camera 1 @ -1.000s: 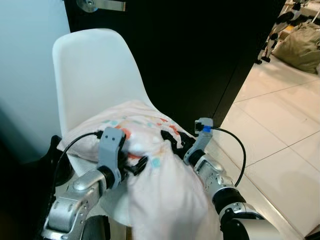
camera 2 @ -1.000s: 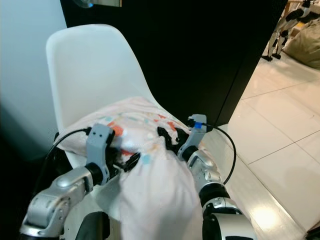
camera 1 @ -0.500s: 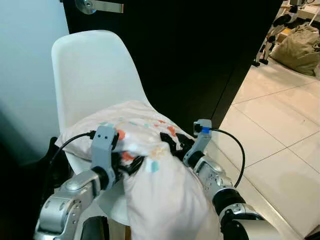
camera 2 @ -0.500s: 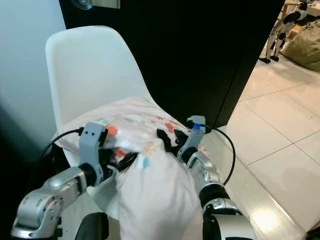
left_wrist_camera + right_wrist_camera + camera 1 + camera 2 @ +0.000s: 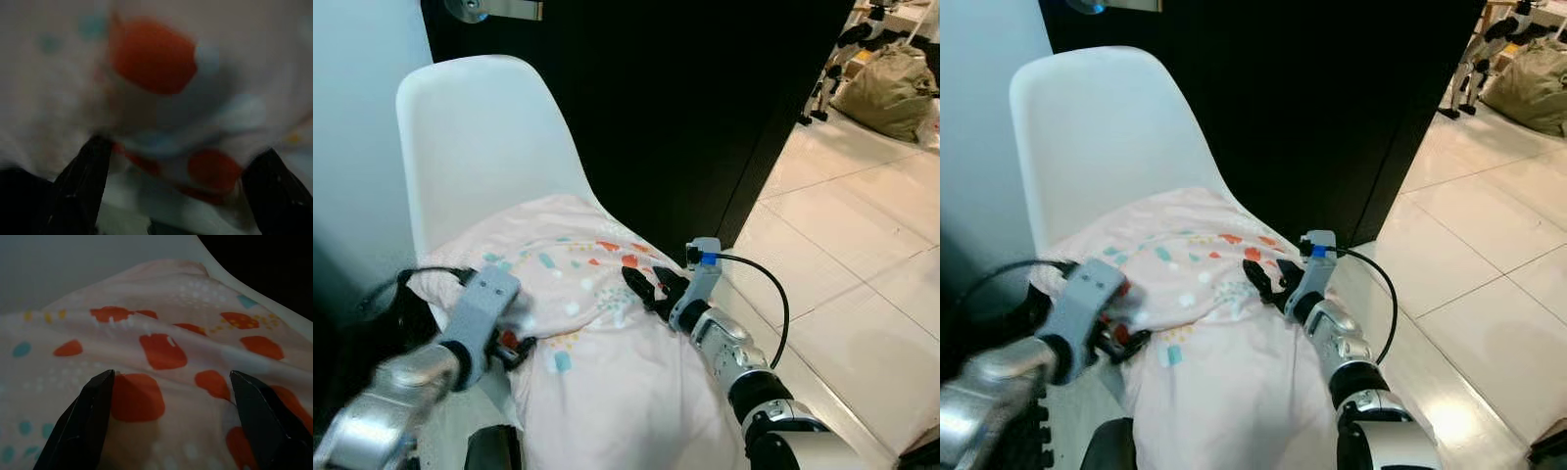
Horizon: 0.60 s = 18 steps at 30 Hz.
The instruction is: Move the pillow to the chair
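The pink pillow point(image 5: 587, 284) with coloured spots lies on the seat of the white chair point(image 5: 480, 147), and its near part hangs over the front edge. My right gripper point(image 5: 646, 286) rests on the pillow's right side, open. In the right wrist view its fingers point(image 5: 85, 421) are spread wide over the spotted cloth. My left gripper point(image 5: 514, 348) is blurred at the pillow's left edge. Its fingers point(image 5: 80, 186) stand far apart in the left wrist view, with cloth bulging just ahead of them.
A black door point(image 5: 705, 98) with a metal handle point(image 5: 480, 8) stands right behind the chair, and a pale wall point(image 5: 352, 147) is to its left. Glossy tiled floor point(image 5: 862, 225) opens to the right, with an olive bag point(image 5: 891, 88) far back.
Both grippers have let go of the bunched cloth. The left arm has drawn back down and to the left. The pillow now lies flatter on the seat.
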### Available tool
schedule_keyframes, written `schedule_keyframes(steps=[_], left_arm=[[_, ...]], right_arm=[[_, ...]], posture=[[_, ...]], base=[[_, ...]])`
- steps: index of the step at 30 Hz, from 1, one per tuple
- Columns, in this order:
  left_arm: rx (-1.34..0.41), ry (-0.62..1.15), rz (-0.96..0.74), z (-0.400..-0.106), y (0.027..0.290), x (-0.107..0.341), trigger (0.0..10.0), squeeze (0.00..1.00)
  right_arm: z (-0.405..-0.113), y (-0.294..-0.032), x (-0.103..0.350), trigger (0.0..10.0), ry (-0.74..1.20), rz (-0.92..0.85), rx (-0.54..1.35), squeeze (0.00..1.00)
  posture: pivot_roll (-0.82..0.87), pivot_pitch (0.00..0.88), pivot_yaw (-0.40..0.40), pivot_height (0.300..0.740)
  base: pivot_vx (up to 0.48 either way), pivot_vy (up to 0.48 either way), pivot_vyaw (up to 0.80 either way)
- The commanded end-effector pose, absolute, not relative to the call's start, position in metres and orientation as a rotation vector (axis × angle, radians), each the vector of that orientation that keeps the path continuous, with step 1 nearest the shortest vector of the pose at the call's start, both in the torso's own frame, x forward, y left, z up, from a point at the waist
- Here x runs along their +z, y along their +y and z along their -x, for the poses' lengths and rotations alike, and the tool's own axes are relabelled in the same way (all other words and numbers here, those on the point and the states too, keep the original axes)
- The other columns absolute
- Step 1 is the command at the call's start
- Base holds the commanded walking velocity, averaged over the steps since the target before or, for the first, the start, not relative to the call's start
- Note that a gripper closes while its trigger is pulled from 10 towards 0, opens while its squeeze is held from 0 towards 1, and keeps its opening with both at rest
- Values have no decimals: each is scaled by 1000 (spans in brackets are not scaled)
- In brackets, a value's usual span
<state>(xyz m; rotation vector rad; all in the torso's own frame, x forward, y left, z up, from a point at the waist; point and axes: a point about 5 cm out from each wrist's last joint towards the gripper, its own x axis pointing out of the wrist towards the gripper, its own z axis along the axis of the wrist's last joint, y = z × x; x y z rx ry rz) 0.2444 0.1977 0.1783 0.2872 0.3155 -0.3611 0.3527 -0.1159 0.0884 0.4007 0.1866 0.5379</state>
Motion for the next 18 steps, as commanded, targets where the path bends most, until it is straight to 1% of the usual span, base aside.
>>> schedule_keyframes(steps=[1, 3, 4, 5, 7, 9, 10, 11, 12, 13, 14, 15, 18], left_arm=[[-429, 239, -244, -237, 196, 198, 10000, 0], [-429, 239, -244, -237, 196, 198, 10000, 0], [-459, 194, -209, -234, 196, 206, 10000, 0], [-459, 194, -209, -234, 196, 206, 10000, 0], [-499, 67, -93, -226, 203, 224, 10000, 0], [-532, -3, -6, -218, 207, 228, 10000, 0], [-532, -3, -6, -218, 207, 228, 10000, 0], [-500, -17, 64, -216, 212, 224, 10000, 0], [-464, -17, 93, -218, 216, 221, 10000, 0], [-464, -17, 93, -218, 216, 221, 10000, 0], [-337, 3, 158, -225, 228, 211, 10000, 0], [-273, 18, 190, -229, 233, 205, 10000, 0], [-32, 16, 380, -242, 248, 181, 10000, 0]], right_arm=[[-349, -114, 80, 10000, 231, -399, 552, 1000], [-349, -114, 80, 10000, 231, -399, 552, 1000], [-349, -114, 80, 10000, 232, -400, 555, 1000], [-349, -114, 80, 10000, 232, -400, 555, 1000], [-349, -115, 80, 10000, 237, -400, 558, 1000], [-348, -116, 79, 10000, 241, -398, 559, 1000], [-348, -116, 79, 10000, 241, -398, 559, 1000], [-348, -117, 79, 10000, 244, -394, 560, 1000], [-348, -118, 79, 10000, 246, -391, 560, 1000], [-348, -118, 79, 10000, 246, -391, 560, 1000], [-348, -118, 78, 10000, 249, -385, 561, 1000], [-348, -118, 78, 10000, 250, -383, 561, 1000], [-349, -118, 79, 10000, 250, -361, 564, 1000]], posture=[[192, 27, -159, 505], [192, 27, -159, 505], [196, 28, -162, 505], [196, 28, -162, 505], [195, 31, -161, 505], [196, 32, -165, 505], [196, 32, -165, 505], [197, 33, -167, 505], [198, 32, -167, 505], [198, 32, -167, 505], [199, 33, -171, 505], [199, 33, -171, 505], [202, 32, -180, 505]], base=[[0, 0, 0], [0, 0, 0], [0, 0, 0], [0, 0, 0], [0, 0, 0], [0, 0, 0], [0, 0, 0], [0, 0, 0], [0, 0, 0], [0, 0, 0], [0, 0, 0], [0, 0, 0], [0, 0, 0]])
